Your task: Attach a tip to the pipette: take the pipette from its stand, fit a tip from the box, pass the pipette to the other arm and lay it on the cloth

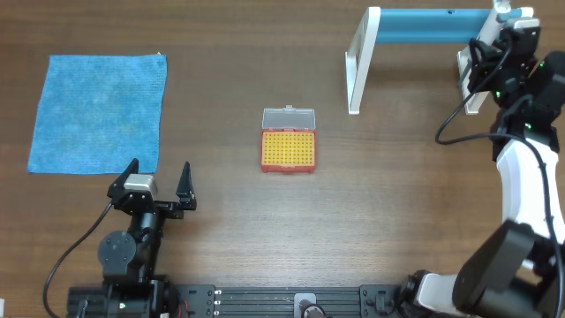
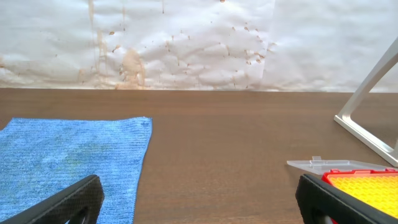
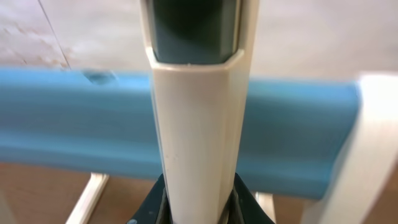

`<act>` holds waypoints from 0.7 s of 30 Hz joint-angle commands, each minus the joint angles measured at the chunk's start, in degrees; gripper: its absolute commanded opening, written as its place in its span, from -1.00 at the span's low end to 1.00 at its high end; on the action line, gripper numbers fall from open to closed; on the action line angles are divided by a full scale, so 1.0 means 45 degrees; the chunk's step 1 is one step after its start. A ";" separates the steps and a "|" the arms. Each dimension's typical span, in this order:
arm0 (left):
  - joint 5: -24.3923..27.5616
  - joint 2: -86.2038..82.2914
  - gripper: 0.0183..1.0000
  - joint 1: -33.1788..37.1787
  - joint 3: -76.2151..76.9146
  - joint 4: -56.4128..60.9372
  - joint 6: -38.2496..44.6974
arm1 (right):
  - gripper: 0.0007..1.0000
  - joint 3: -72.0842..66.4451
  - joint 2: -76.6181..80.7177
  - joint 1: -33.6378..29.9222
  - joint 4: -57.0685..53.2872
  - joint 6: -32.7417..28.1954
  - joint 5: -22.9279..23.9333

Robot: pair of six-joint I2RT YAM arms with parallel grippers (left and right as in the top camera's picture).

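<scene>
1. The pipette [image 3: 196,137] stands upright at the right end of the stand [image 1: 362,62], in front of the stand's blue bar [image 1: 433,25]
2. The right claw [image 3: 202,208] is at that same end of the stand, in the far right corner of the counter [image 1: 397,203]. Its dark fingers [image 3: 249,202] press on both sides of the pipette's pale body, so it is clamped on the pipette
3. The pipette rises straight up from between those fingers and crosses the blue bar behind it
4. The left claw [image 1: 160,165] sits low near its own base, with its jaws spread wide and nothing between them
5. The blue cloth [image 1: 97,115] lies flat just beyond the left claw, with its near right corner closest to the claw
6. The tip box [image 1: 289,150] sits mid-counter with its clear lid [image 1: 289,117] folded back and the yellow tip rack exposed. It is well apart from both claws
7. From the left wrist, the cloth lies by one finger [image 2: 68,202] and the tip box behind the other
</scene>
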 commanded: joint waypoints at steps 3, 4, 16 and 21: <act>-0.0097 -0.0058 1.00 -0.0053 -0.0010 -0.0112 -0.0112 | -0.84 0.0238 -0.1977 -0.0063 0.0058 0.0311 -0.0583; -0.0097 -0.0058 0.99 -0.0053 -0.0010 -0.0112 -0.0112 | -0.85 0.0238 -0.2191 -0.0063 0.0058 0.0534 -0.0889; -0.0092 -0.0058 0.99 -0.0053 -0.0010 -0.0112 -0.0112 | -0.85 0.0107 -0.4716 0.2550 0.0039 0.2361 -0.5950; -0.0097 -0.0058 0.99 -0.0053 -0.0010 -0.0112 -0.0112 | -0.84 -0.0306 -0.4532 0.5678 0.0112 0.1787 -0.5595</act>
